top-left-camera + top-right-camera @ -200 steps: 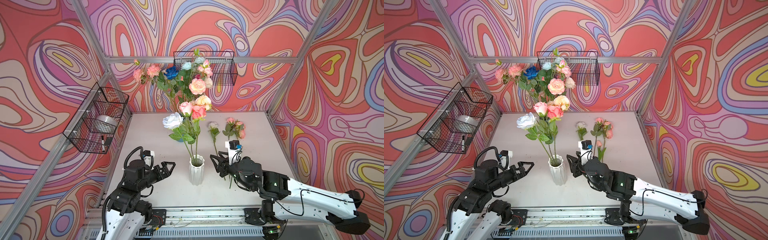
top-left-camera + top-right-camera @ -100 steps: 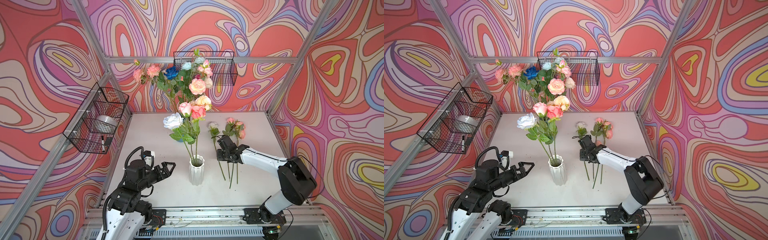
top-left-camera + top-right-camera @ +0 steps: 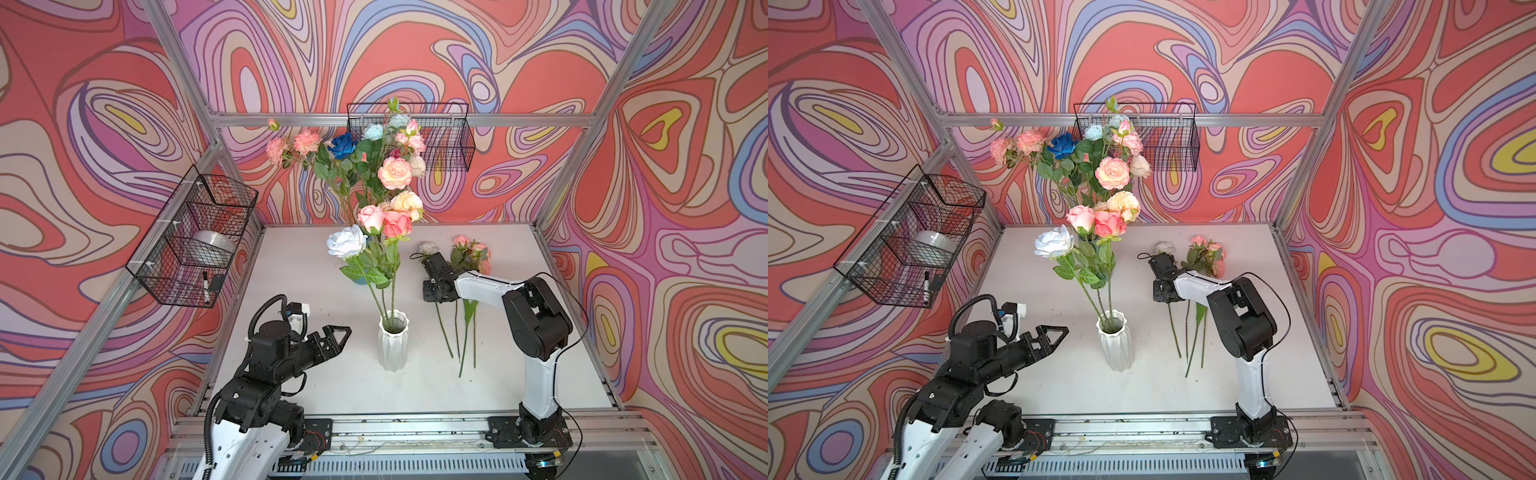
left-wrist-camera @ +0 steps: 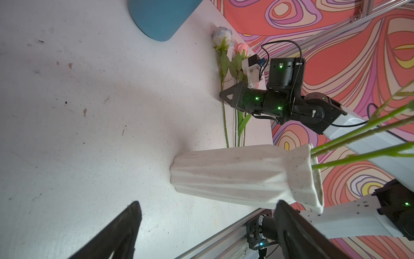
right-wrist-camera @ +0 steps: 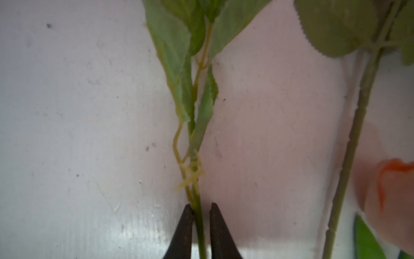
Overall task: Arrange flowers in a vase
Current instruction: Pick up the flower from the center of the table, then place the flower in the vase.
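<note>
A white ribbed vase (image 3: 392, 340) (image 3: 1115, 340) (image 4: 242, 177) stands front-centre and holds three flowers: a white rose (image 3: 347, 242) and two pink ones (image 3: 384, 220). Four loose flowers (image 3: 469, 255) (image 3: 1204, 253) lie on the table to its right, stems (image 3: 445, 332) pointing forward. My right gripper (image 3: 431, 297) (image 3: 1160, 297) (image 5: 200, 207) is down on the leftmost loose flower, shut on its thin green stem (image 5: 199, 224) just below the leaves. My left gripper (image 3: 340, 336) (image 3: 1059, 333) (image 4: 208, 204) hovers left of the vase, open and empty.
A taller bunch of flowers (image 3: 365, 158) rises behind the vase from a teal holder (image 4: 161, 18). A wire basket (image 3: 195, 241) with a white bowl and marker hangs on the left wall. Another wire basket (image 3: 440, 137) hangs at the back. An aluminium rail (image 3: 395, 424) runs along the front.
My right arm has stretched from near the front edge out to the loose flowers, dropped to the table, and its jaws have closed on a stem. The left arm has not moved.
</note>
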Controlling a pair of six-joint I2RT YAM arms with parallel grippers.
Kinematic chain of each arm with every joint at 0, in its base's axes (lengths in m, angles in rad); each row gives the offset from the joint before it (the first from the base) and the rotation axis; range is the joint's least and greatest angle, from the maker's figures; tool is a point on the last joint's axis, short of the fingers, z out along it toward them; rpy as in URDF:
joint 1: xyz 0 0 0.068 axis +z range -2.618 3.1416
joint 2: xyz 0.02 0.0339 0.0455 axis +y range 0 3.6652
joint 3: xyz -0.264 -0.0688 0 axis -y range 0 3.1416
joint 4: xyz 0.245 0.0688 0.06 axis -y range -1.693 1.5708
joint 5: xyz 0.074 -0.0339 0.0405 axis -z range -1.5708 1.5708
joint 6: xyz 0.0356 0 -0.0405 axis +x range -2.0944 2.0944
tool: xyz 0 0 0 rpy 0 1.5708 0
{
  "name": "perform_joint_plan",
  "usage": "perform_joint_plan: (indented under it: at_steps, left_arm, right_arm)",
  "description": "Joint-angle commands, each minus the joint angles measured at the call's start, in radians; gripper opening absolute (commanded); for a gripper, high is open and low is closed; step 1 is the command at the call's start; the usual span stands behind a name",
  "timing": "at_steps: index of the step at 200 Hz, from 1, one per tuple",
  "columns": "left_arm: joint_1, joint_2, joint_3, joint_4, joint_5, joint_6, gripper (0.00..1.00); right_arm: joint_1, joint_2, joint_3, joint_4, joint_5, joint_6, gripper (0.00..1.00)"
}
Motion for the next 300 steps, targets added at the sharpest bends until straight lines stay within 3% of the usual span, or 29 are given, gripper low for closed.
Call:
perform_joint_plan:
  at_steps: [1, 41, 91, 107, 126, 159, 191, 224, 272, 300]
  left_arm:
    - [-0.001, -0.023, 0.056, -0.042, 0.009, 0.002, 0.95]
    - [-0.001, -0.042, 0.123, -0.063, 0.015, 0.003, 0.95]
    - [-0.001, -0.058, 0.151, -0.084, 0.002, 0.013, 0.95]
    - [0.0, -0.061, 0.15, -0.087, -0.001, 0.013, 0.95]
    - [-0.001, -0.063, 0.15, -0.101, -0.02, 0.019, 0.95]
    - [0.0, -0.071, 0.125, -0.103, -0.04, 0.01, 0.95]
    - [0.0, -0.067, 0.112, -0.106, -0.045, 0.008, 0.95]
    - [-0.001, -0.067, 0.116, -0.084, -0.025, 0.004, 0.95]
    - [-0.001, -0.055, 0.161, -0.082, -0.009, 0.012, 0.95]
    - [0.0, -0.049, 0.162, -0.076, -0.006, 0.013, 0.95]
  right_arm:
    - [-0.001, -0.008, -0.041, -0.015, -0.014, -0.003, 0.0]
    - [-0.001, -0.227, -0.202, 0.105, -0.011, 0.011, 0.0]
    - [0.022, -0.748, -0.347, 0.129, 0.023, 0.045, 0.0]
    - [0.113, -0.867, -0.299, 0.106, 0.112, 0.007, 0.0]
    - [0.296, -0.948, -0.211, 0.132, 0.276, -0.064, 0.0]
    - [0.585, -0.946, -0.121, 0.409, 0.468, -0.281, 0.0]
    - [0.765, -0.863, -0.024, 0.661, 0.507, -0.534, 0.0]
    - [0.787, -0.785, 0.03, 0.709, 0.488, -0.589, 0.0]
    - [0.789, -0.746, -0.136, 0.969, 0.52, -0.67, 0.0]
    - [0.789, -0.718, -0.197, 1.022, 0.526, -0.648, 0.0]
